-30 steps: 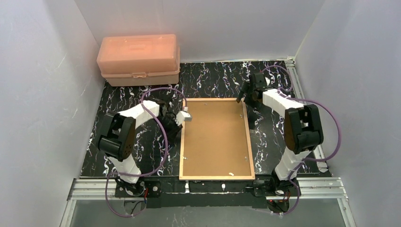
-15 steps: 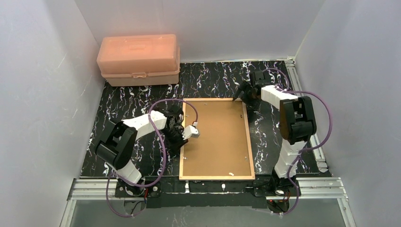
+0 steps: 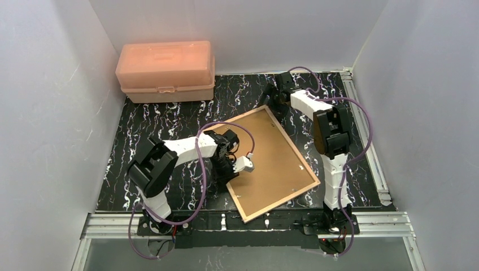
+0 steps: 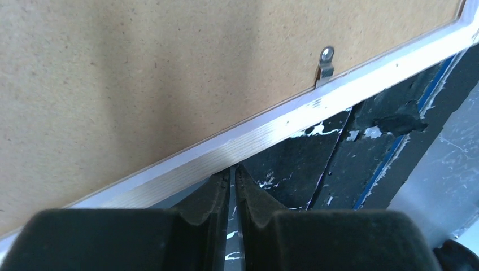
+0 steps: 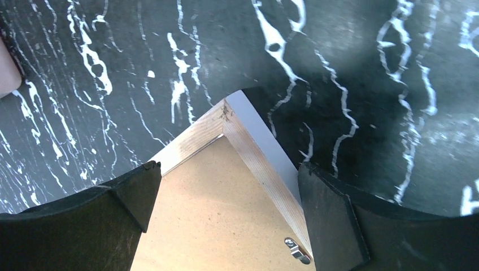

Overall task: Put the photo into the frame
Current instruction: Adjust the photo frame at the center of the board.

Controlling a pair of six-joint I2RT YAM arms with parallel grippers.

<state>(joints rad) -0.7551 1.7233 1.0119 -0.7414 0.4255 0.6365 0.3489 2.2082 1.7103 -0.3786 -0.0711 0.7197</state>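
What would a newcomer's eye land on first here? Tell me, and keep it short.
The big frame, lying back up and askew in the middle of the black marbled table, draws the eye first. The right gripper stands wide open astride its far corner, while the left gripper, shut, sits at its left edge. A pink box rests at the table's far left corner.

Arms (image 3: 186, 145) of white shells and black joints, looped purple cables (image 3: 226, 123), black left claw (image 4: 233, 172) and right claw (image 5: 229, 172)
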